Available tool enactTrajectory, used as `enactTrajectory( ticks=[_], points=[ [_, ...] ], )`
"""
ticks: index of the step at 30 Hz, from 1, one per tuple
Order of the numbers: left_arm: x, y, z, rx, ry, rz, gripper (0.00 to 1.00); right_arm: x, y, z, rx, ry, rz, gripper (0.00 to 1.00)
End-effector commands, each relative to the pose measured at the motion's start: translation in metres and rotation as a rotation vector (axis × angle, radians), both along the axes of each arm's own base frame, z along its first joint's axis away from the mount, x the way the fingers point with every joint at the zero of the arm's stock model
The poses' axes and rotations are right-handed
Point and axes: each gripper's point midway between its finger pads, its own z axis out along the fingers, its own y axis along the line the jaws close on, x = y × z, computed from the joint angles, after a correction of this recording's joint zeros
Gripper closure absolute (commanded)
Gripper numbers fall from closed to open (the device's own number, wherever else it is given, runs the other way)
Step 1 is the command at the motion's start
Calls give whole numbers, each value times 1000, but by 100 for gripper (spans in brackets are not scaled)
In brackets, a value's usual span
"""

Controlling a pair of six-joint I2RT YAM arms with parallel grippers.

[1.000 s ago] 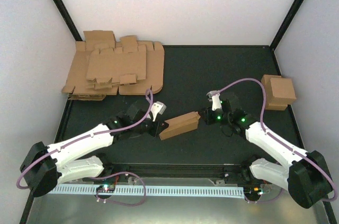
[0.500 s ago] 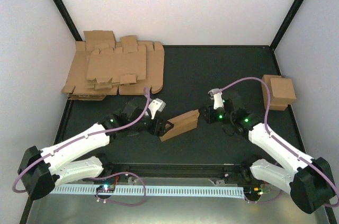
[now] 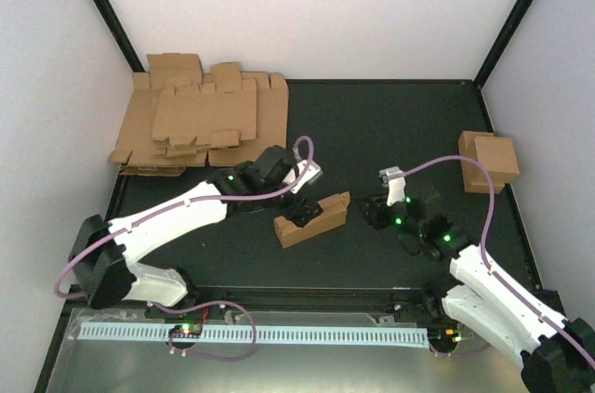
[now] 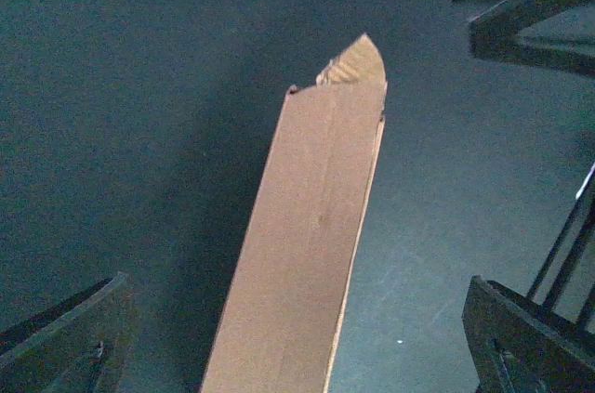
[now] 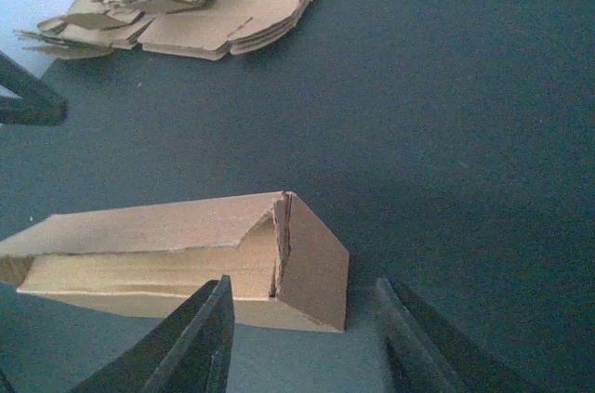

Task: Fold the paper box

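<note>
Paper box (image 3: 331, 210) lies free under spread left hand (image 3: 304, 212).

Matt brown cardboard paper box (image 3: 330, 211) on a matt dark table (image 3: 390, 133).

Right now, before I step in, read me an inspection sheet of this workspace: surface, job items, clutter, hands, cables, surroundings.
Surface: dark table, no spills seen.
Job's things: paper box, partly folded, lying mid-table between the arms.
Clutter: pile of flat blanks in the far left corner; folded boxes by the right edge.
Hands: left hand open wide over the box, fingers apart from it; right hand open, just off the box's right end.
Cables: left purple cable and right purple cable loop above their arms, off the box.
Surroundings: white walls, black corner posts, white slotted rail at the near edge.
</note>
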Motion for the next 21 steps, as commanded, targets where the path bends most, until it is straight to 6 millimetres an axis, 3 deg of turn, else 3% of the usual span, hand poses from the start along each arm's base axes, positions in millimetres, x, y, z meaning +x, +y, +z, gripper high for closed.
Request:
enactTrajectory(
  ticks=[1,4,6,9,21],
  points=[
    [-4,-2,-15,127,-11,-95,1,2,0,18,22,-158,24,52],
    [-6,-9,-20,150,0,-119,1,5,-5,16,32,-174,-15,53],
    [-5,-12,-22,167,1,-122,1,7,-12,16,31,-151,-65,46],
    [-5,-15,-31,196,23,-127,1,6,-9,21,52,-169,-54,45],
    [-21,-3,-69,281,128,-141,1,3,-3,17,58,-166,-8,44]
  ],
)
